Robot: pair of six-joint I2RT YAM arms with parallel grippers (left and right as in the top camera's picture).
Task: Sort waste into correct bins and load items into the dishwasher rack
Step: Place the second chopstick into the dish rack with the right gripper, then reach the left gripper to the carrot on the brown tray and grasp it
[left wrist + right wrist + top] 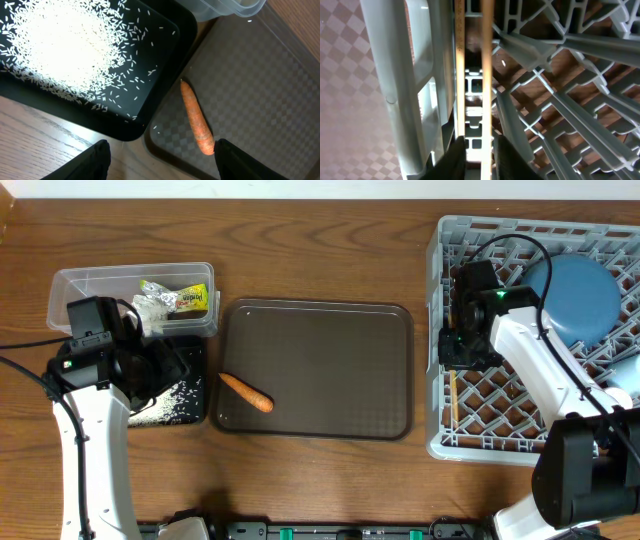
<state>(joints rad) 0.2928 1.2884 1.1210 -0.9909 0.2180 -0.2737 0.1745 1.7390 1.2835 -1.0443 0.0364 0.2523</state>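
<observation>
My right gripper (455, 358) hangs inside the left edge of the grey dishwasher rack (436, 280). In the right wrist view its jaws (480, 160) stand slightly open, with one of the wooden chopsticks (487, 75) loose between them and the other beside the left finger. The chopsticks (452, 395) lie along the rack's left wall. A dark blue dish (572, 295) leans in the rack. My left gripper (168, 368) hovers open and empty (162, 165) over the corner of the black tray (165, 75), which holds rice (60, 45). The orange carrot piece (196, 120) lies just ahead of its right finger.
A clear tub (70, 285) behind the black tray holds a yellow-green wrapper (190, 300) and crumpled paper (150, 305). The dark brown serving tray (330, 350) sits mid-table with the carrot (246, 391) near its front left corner. Rack pegs (560, 105) crowd the right gripper.
</observation>
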